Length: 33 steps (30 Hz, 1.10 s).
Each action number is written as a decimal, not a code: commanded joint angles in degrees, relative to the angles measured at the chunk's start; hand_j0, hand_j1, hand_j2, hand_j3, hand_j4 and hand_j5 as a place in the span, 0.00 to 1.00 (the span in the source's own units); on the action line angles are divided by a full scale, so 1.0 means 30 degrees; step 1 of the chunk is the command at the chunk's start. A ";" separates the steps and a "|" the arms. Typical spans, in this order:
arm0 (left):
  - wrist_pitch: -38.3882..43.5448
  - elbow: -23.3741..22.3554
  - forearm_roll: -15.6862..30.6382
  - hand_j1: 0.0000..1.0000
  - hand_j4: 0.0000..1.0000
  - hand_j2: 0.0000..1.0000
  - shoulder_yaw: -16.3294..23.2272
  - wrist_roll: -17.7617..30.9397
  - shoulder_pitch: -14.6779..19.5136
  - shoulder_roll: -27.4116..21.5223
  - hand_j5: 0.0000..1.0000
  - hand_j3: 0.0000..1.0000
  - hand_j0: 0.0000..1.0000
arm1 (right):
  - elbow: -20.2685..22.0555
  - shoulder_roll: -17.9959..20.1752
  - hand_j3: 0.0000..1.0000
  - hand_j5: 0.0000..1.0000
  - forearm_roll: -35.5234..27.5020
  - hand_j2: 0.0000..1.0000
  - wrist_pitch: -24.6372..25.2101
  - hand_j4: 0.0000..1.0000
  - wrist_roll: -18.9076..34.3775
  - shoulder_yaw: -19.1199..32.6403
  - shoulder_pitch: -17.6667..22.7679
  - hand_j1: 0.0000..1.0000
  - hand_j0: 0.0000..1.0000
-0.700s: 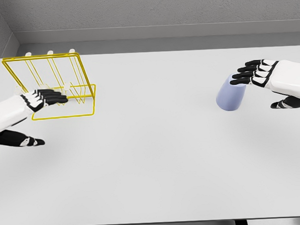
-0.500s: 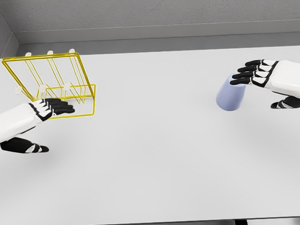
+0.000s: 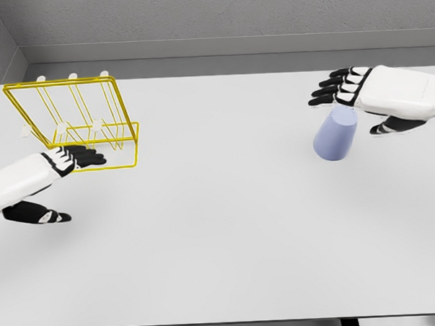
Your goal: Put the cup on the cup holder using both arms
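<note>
One cup (image 3: 335,137), one cup holder (image 3: 75,122)

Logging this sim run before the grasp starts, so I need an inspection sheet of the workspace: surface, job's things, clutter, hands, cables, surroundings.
Surface: white table, flat, evenly lit.
Job's things: lavender cup standing on the table at right; yellow wire cup holder at far left, white-tipped pegs.
Clutter: nothing seen.
Hands: left hand open, at the holder's front edge, holding nothing; right hand open, fingers spread above the cup, thumb beside it, no grasp visible.
Cables: nothing seen.
Surroundings: grey wall behind the table.
</note>
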<state>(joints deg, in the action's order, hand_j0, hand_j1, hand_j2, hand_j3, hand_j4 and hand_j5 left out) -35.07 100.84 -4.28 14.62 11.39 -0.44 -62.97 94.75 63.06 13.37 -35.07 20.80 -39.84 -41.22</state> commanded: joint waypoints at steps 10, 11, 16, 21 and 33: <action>0.0022 0.0724 0.3477 1.00 1.00 1.00 0.3445 -0.0107 0.0088 0.0511 1.00 1.00 1.00 | -0.4981 -0.3236 1.00 1.00 0.1870 1.00 0.0025 1.00 0.2177 -0.1456 -0.2080 1.00 1.00; 0.0022 0.0724 0.3887 1.00 1.00 1.00 0.3738 -0.0136 0.0117 0.0511 1.00 1.00 1.00 | -0.5303 -0.3528 1.00 1.00 0.2426 1.00 0.0025 1.00 0.2177 -0.1426 -0.2080 1.00 1.00; 0.0022 0.0754 0.6290 1.00 1.00 1.00 0.4412 -0.0136 0.0351 0.0423 1.00 1.00 1.00 | -0.6886 -0.4437 1.00 1.00 0.3570 1.00 0.0025 1.00 0.2148 -0.1456 -0.2080 1.00 1.00; 0.0022 0.0754 0.7842 1.00 1.00 1.00 0.5818 -0.0136 0.1230 0.0540 1.00 1.00 1.00 | -0.7589 -0.4906 1.00 1.00 0.3980 1.00 0.0025 1.00 0.2148 -0.1485 -0.2080 1.00 1.00; 0.0022 0.0490 1.0888 1.00 1.00 1.00 0.7019 0.0128 0.2695 0.1917 1.00 1.00 1.00 | -0.7677 -0.5287 1.00 1.00 0.4595 1.00 0.0025 1.00 0.2119 -0.2042 -0.1992 1.00 1.00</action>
<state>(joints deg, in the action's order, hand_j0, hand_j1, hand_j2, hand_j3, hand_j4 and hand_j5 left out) -35.04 102.61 27.46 35.45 11.69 7.73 -57.70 71.78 47.29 27.27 -35.12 27.22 -45.41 -47.11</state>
